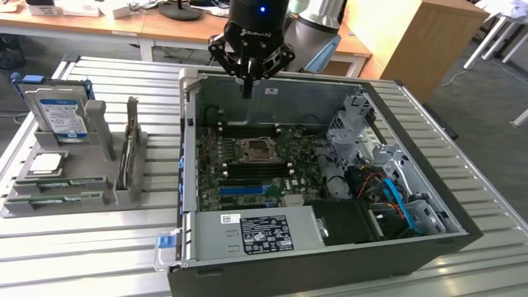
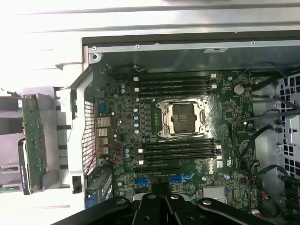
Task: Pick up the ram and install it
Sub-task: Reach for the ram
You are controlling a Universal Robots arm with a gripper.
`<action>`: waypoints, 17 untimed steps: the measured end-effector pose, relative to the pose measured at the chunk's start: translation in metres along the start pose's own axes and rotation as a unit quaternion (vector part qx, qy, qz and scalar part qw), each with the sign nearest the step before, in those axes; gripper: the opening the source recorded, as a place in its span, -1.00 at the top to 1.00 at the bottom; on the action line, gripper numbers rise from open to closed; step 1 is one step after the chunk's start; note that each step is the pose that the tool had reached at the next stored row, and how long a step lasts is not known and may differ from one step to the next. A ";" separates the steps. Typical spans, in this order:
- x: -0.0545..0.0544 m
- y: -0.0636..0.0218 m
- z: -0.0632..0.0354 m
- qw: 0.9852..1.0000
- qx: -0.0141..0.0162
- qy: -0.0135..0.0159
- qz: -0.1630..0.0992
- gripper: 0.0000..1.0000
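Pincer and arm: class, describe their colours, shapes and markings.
The pincer is black, angular linked bars narrowing to slim tips, with white lettering. A blue light glows above it. The arm is silver-grey with a light blue cap.

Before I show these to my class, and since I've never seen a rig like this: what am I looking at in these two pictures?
The black claw is a gripper on a robot arm. One picture comes from a camera standing off the arm. The other comes from a camera on the arm's wrist, looking past the gripper into an open computer case at its motherboard. The case lies on a slatted metal table. On the exterior view's left, a grey holder keeps parts: a hard drive, a green expansion card and the green ram. The gripper is shut, holds nothing, and hangs above the case.
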State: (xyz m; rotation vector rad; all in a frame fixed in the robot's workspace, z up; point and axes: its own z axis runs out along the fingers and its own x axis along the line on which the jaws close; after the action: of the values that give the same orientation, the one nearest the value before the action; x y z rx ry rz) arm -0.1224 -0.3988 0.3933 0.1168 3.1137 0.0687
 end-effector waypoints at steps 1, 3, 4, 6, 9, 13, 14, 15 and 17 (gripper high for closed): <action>0.000 -0.0001 0.0000 1.000 0.000 0.000 0.000 0.79; 0.002 -0.0002 0.0000 1.000 0.000 0.000 0.000 0.79; 0.002 -0.0002 0.0000 1.000 0.000 0.000 0.000 0.79; 0.004 -0.0004 -0.0001 1.000 0.000 0.000 0.000 0.79; 0.008 -0.0005 -0.0002 1.000 0.000 0.000 0.000 0.79; 0.013 -0.0008 -0.0003 1.000 0.000 0.000 0.000 0.79; 0.014 -0.0009 -0.0003 1.000 0.000 0.000 0.000 0.79; 0.015 -0.0009 -0.0004 1.000 0.000 0.000 0.000 0.79; 0.018 -0.0011 -0.0004 1.000 0.000 0.000 0.000 0.79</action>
State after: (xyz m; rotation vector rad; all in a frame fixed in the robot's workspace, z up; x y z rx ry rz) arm -0.1408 -0.3985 0.3933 0.1166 3.1137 0.0688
